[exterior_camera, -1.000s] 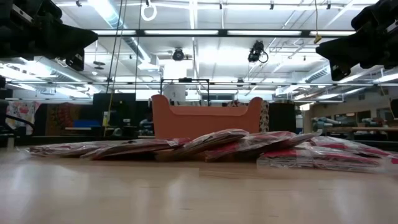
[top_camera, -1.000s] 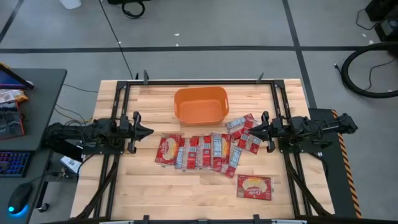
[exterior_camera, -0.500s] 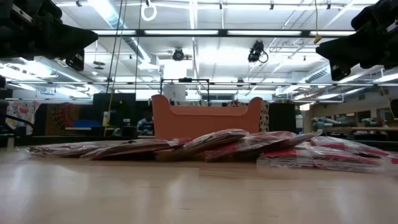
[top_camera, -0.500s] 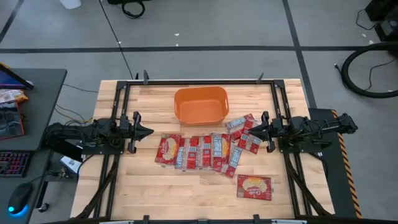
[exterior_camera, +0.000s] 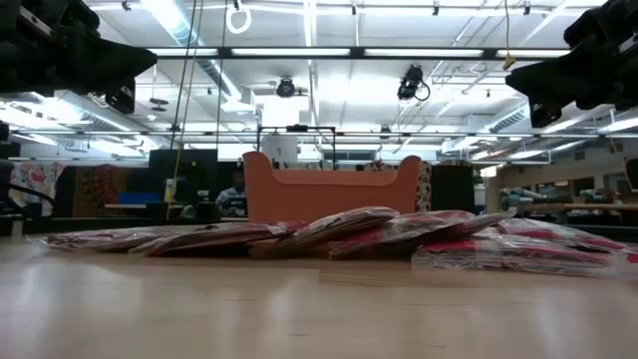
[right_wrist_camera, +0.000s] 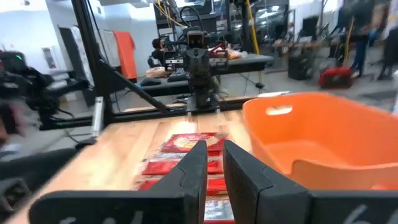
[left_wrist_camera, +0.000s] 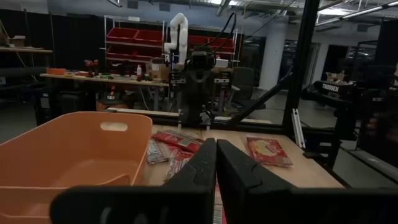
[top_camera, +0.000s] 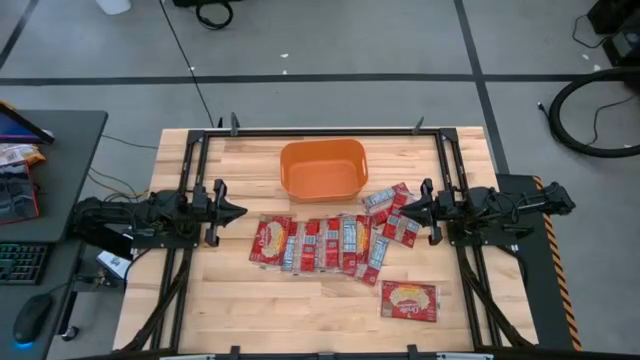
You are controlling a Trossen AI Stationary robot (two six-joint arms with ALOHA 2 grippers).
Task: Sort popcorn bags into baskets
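The orange basket (top_camera: 322, 170) stands on the table's far middle, also visible in the low view (exterior_camera: 329, 194). Several red popcorn bags (top_camera: 320, 243) lie flat in an overlapping row in front of it, with a few more (top_camera: 390, 212) toward the right. One single bag (top_camera: 409, 300) lies apart near the near right edge. My left gripper (top_camera: 240, 211) hovers shut, left of the row, pointing right. My right gripper (top_camera: 403, 211) hovers slightly open above the right-hand bags, pointing left. Neither touches anything.
Black rails (top_camera: 190, 180) frame the table's left, right and far sides. Bare wood lies near the front edge (top_camera: 300, 310) and on both sides of the basket. In the left wrist view the basket wall (left_wrist_camera: 68, 149) is close beside my gripper (left_wrist_camera: 216, 144).
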